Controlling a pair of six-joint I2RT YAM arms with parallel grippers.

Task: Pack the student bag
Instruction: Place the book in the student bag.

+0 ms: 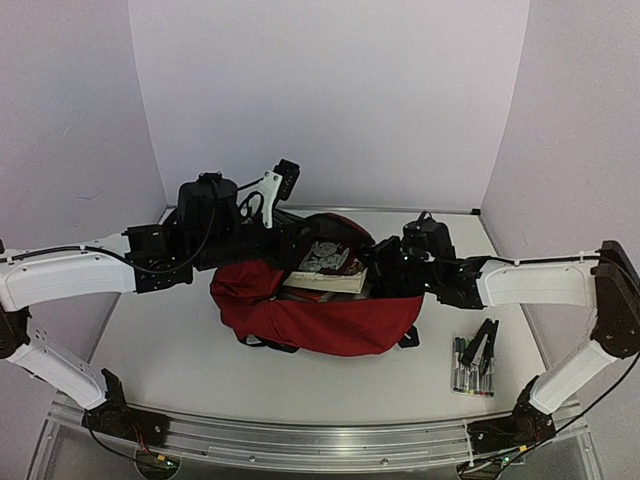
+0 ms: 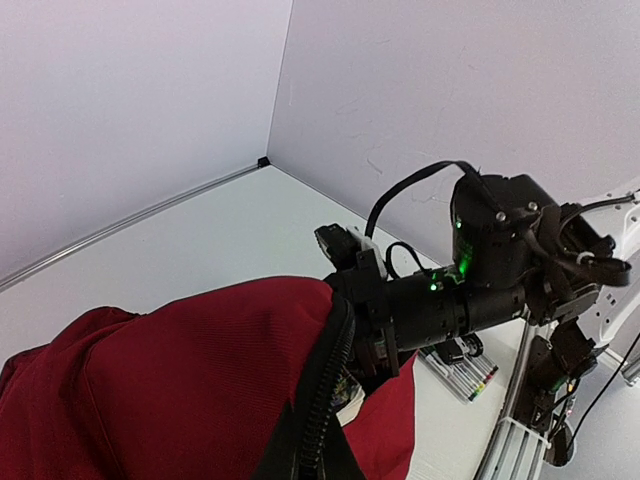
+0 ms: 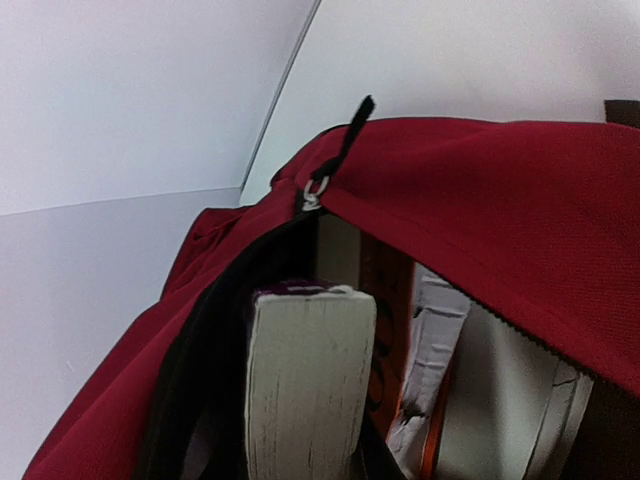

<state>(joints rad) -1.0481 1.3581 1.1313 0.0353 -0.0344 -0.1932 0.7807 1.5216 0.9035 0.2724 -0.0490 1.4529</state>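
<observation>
Pale-edged thick book point(image 3: 310, 385) nearest us, inside one dark-red fabric student bag point(image 3: 480, 190), title unreadable; left jaws closed, right jaws we cannot judge.

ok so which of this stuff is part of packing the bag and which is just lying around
Part of the job: student bag; books inside it.
Lying about: marker pack right of the bag, black object on top; maybe still to pack.
</observation>
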